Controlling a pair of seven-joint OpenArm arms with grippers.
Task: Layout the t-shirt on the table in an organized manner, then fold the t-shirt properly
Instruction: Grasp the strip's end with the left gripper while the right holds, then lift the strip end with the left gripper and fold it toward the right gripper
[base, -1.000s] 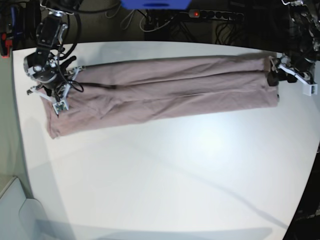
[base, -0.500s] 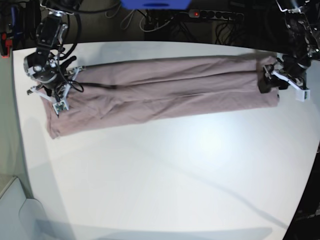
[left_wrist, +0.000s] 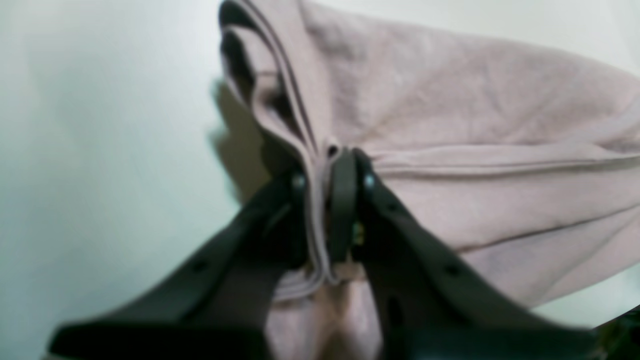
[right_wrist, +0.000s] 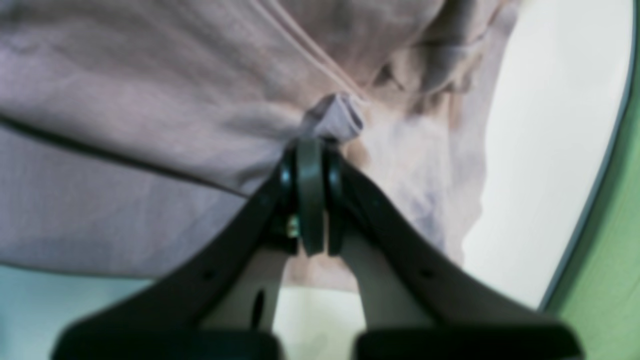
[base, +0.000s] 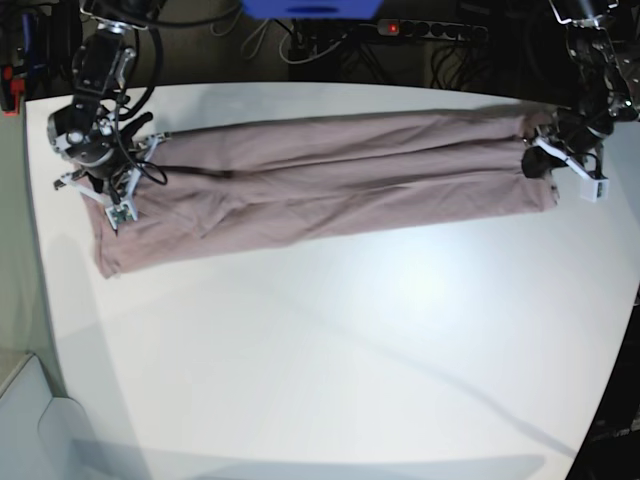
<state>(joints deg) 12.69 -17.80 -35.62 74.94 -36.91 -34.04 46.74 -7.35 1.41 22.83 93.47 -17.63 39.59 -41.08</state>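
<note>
The mauve t-shirt (base: 330, 180) lies folded into a long band across the far part of the white table (base: 350, 350). My left gripper (base: 535, 160) is at the band's right end, shut on the layered hem edge of the t-shirt (left_wrist: 320, 220), which shows pinched between the dark fingers (left_wrist: 345, 200). At the band's left end my right gripper (base: 125, 185) is shut on a small bunch of the t-shirt (right_wrist: 335, 117), with its fingertips (right_wrist: 310, 170) pressed together.
Cables and a power strip (base: 430, 30) run behind the table's far edge. A blue object (base: 310, 8) sits at the top centre. The table's left rim (right_wrist: 590, 200) passes close to the right gripper.
The left gripper has moved in from the right onto the shirt's end and shut on the hem, pulling that end slightly. The right gripper has stayed in place.
</note>
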